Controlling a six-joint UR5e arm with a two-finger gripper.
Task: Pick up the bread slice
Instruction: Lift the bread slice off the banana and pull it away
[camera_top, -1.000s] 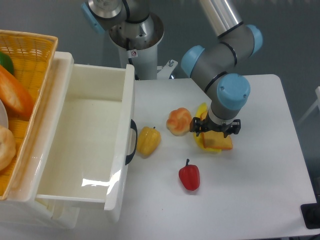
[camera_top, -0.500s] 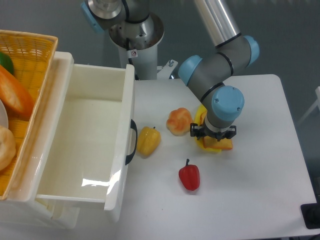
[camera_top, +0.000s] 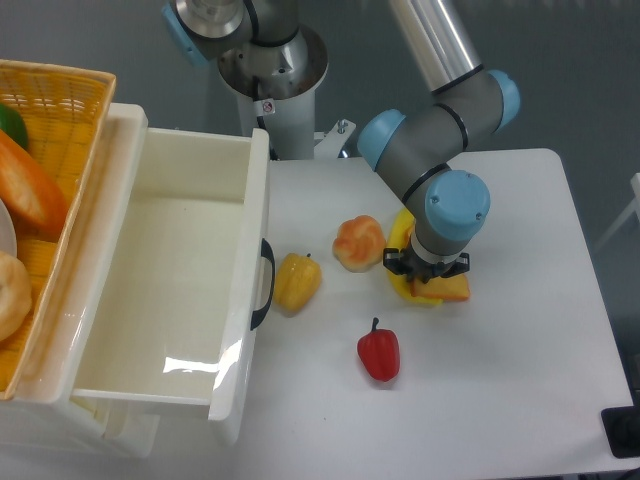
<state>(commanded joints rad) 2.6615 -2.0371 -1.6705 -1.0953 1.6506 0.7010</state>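
Note:
The bread slice (camera_top: 448, 290) lies flat on the white table (camera_top: 520, 330), tan with an orange crust. It rests partly on a yellow banana (camera_top: 404, 228). My gripper (camera_top: 428, 272) is lowered straight onto the slice's left part. Its dark fingers (camera_top: 392, 263) stick out on both sides of the blue wrist, spread apart, one on each side of the slice. The wrist hides the fingertips and much of the slice; only the slice's right and lower edge shows.
A round orange-pink bun (camera_top: 358, 242) sits just left of the gripper. A yellow pepper (camera_top: 296, 281) lies by the open white drawer (camera_top: 170, 290), a red pepper (camera_top: 379, 351) in front. A wicker basket (camera_top: 40, 150) with food stands far left.
The gripper has come down over the bread slice during the last second. In the last half second it barely moved. The slice lies where it was.

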